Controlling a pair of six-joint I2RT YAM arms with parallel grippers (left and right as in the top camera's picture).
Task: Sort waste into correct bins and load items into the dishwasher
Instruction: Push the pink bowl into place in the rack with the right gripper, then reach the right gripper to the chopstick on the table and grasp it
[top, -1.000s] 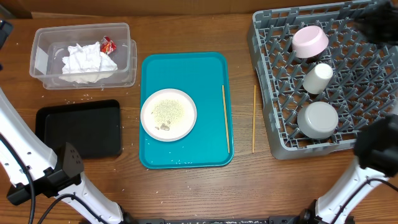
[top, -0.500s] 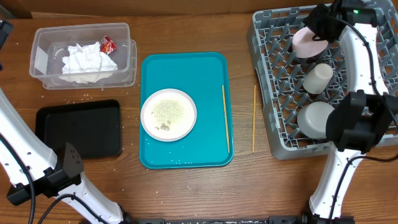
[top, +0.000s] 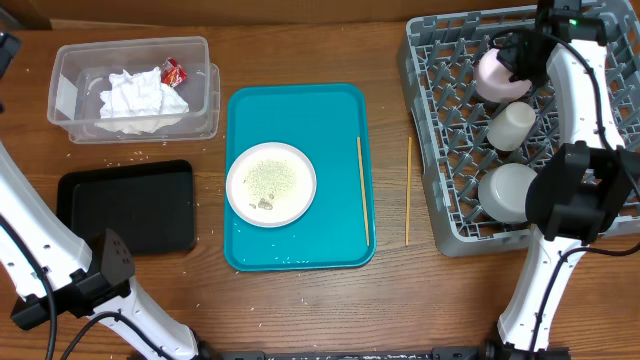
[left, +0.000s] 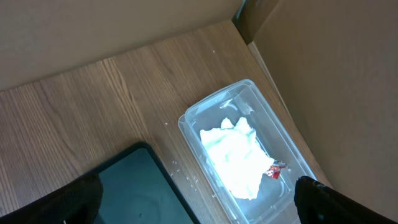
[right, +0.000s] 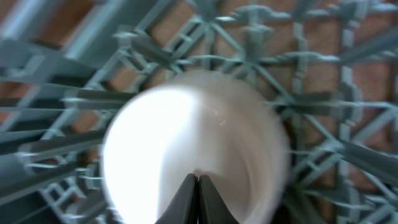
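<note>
A pink bowl lies in the grey dish rack at the back, with a white cup and a grey bowl in front of it. My right gripper is just above the pink bowl. In the right wrist view its fingers are shut together and empty over the blurred bowl. A white plate with crumbs and one chopstick lie on the teal tray. A second chopstick lies on the table. My left gripper is wide open, high above the bins.
A clear bin at the back left holds white tissue and a red wrapper; it also shows in the left wrist view. A black tray sits in front of it. Crumbs are scattered between them.
My right arm has swung in over the dish rack and its gripper now sits over the pink bowl. The left arm, plate and chopsticks have not moved.
</note>
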